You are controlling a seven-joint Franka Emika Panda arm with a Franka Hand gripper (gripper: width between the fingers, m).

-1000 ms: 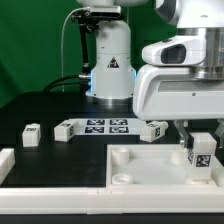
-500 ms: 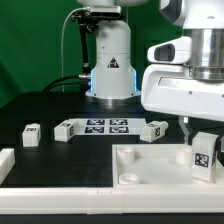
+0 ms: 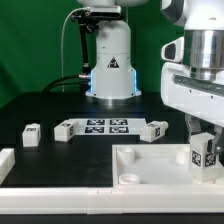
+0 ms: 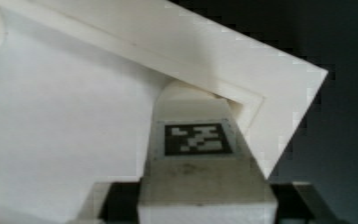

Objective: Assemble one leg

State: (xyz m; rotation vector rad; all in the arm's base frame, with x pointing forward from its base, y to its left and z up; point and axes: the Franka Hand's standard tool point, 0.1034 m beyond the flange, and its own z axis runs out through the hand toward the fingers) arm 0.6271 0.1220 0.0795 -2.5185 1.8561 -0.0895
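Exterior view: black table (image 3: 30,112), green backdrop. The arm's base (image 3: 110,60), upper centre, carries a triangular warning label, its text unreadable. Mid-frame lie the marker board (image 3: 107,125) and three loose pegs (image 3: 31,133). Lower right, the gripper (image 3: 204,138) pinches the leg (image 3: 203,153) upright at the tabletop (image 3: 150,165) corner.

Wrist view: the tagged leg (image 4: 197,140) sits clamped between the fingers (image 4: 119,205) at the tabletop's (image 4: 69,110) corner.

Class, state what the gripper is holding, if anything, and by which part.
The gripper holds one leg by its upper end, pinched on two opposite sides, tagged face uncovered, at a corner of the tabletop.
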